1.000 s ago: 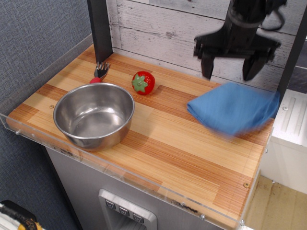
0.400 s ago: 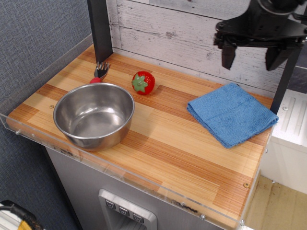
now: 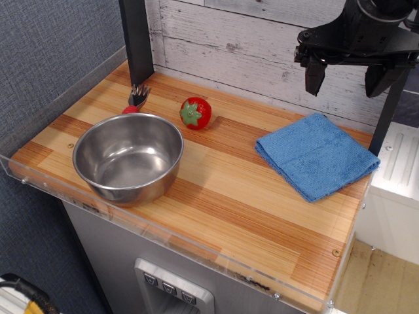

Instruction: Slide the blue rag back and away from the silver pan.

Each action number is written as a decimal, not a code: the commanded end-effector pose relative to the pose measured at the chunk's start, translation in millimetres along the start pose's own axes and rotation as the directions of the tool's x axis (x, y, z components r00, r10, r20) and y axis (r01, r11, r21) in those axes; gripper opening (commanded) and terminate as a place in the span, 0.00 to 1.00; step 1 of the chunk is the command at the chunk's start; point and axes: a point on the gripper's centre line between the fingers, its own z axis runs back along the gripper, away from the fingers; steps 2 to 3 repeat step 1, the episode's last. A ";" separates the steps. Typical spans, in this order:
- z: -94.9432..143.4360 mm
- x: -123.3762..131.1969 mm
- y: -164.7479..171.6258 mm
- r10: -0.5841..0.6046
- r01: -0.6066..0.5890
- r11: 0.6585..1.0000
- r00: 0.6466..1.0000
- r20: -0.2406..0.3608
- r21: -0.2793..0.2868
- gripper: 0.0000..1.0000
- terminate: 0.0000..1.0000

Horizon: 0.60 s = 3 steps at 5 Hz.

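Observation.image looks down from the front at a wooden table [image 3: 216, 196] with light and dark stripes. A clear plastic edge [image 3: 163, 239] runs along the front of it.

The blue rag [image 3: 317, 156] lies flat on the right side of the table, near the back. It is folded into a square shape and turned a bit, so one corner points to the front. Its right side sits close to the right edge of the table. Nothing is on top of it.

The silver pan [image 3: 128, 157] sits on the left side, near the front. It is round, shiny and deep, and nothing is inside. The rag and the pan are well apart, with bare wood between them.

A small red strawberry toy [image 3: 196, 112] with a green top stands behind the pan, a little to the right, not touching it. A fork [image 3: 136, 98] with a red handle lies just behind the pan, with its prongs pointing to the back wall.

The gripper [image 3: 348, 77] is black and hangs high above the back of the rag, in front of the white wood wall [image 3: 229, 39]. Its two fingers [image 3: 315, 76] are spread wide and hold nothing. It is not touching the rag.

A dark post [image 3: 137, 39] stands at the back left corner.
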 end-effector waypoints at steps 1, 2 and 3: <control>22.5 10.7 -0.4 0.024 -0.022 0.999 0.999 0.046 -0.041 1.00 1.00; 22.5 10.7 -0.4 0.024 -0.022 0.999 0.999 0.046 -0.041 1.00 1.00; 22.5 10.7 -0.4 0.024 -0.022 0.999 0.999 0.046 -0.041 1.00 1.00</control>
